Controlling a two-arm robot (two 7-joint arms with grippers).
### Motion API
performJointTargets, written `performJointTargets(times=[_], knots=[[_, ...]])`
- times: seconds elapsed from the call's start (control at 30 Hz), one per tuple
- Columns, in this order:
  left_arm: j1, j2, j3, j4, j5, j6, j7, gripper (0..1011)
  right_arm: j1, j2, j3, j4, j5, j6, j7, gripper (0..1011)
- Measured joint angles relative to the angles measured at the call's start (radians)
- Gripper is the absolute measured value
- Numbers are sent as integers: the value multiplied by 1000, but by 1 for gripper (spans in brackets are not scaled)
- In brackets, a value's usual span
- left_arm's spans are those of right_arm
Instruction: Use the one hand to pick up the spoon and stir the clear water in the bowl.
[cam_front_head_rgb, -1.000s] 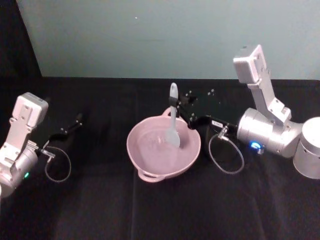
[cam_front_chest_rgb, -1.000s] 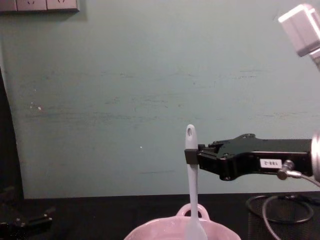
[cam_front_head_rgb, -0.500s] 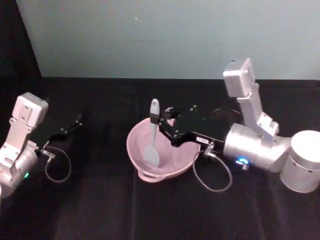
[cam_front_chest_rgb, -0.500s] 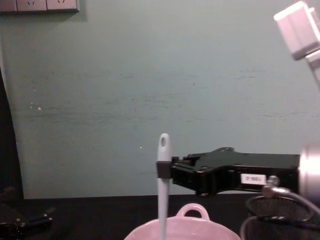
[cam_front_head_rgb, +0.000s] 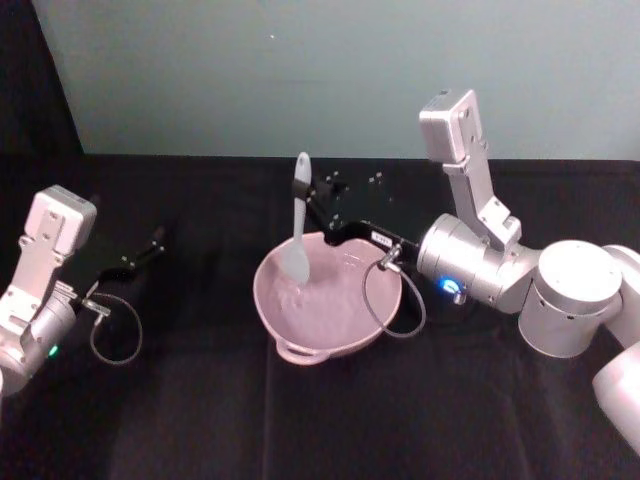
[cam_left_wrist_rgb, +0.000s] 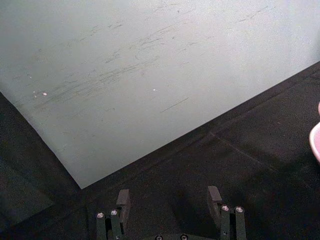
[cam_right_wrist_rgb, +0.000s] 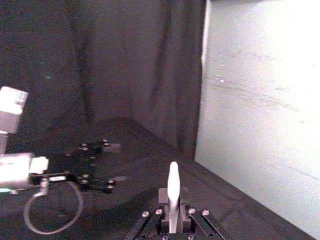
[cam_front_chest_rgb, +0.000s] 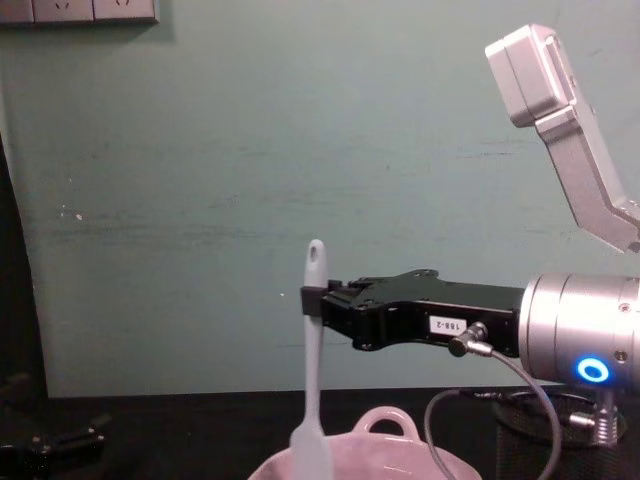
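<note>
A: What surface, what room?

B: A tabletop (cam_front_head_rgb: 200, 420) under black cloth runs back to a pale green wall (cam_front_head_rgb: 300, 70). A dark curtain (cam_right_wrist_rgb: 125, 60) hangs at the left end of that wall.

A: Count the things for me.

B: There is one bowl (cam_front_head_rgb: 262, 300), pink and glossy, near the middle of the tabletop, with a loop handle on its near rim. There is one spoon (cam_front_head_rgb: 298, 222), white. There are two hands and two grey cable loops, one at each wrist. The right one (cam_front_head_rgb: 366, 295) hangs over the bowl's right side.

A: Where's the spoon?

B: The right hand (cam_front_chest_rgb: 316, 299) has it. It reaches in from the right, level, above the bowl's far rim. Its fingers are pressed together on the upper handle, just under the hole. The spoon hangs nearly upright, blade down, in the bowl's left rear part.

A: Is it in the water (cam_front_head_rgb: 325, 305)?

B: The water hardly shows against the pink. The blade tip sits below the rim and may touch it, but I cannot tell.

A: And the other hand?

B: The left hand (cam_left_wrist_rgb: 168, 200) sits low at the tabletop's left side, well apart from the bowl. Its fingers are spread with nothing between them.
</note>
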Motion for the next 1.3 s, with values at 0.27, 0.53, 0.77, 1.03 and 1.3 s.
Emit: performJointTargets(times=[0.27,0.53,0.77,1.03,1.3], knots=[[0,0,0,0,0,0,0,1011,-3,4,37,20,-38,0,-31,126],[0,0,0,0,0,0,0,1011,-54,56,72,-48,-44,20,-15,126],[0,0,0,0,0,0,0,1011,-110,95,88,-130,-12,37,24,126],[0,0,0,0,0,0,0,1011,-127,88,56,-158,20,54,54,126],[0,0,0,0,0,0,0,1011,-93,35,27,-93,21,16,48,126]])
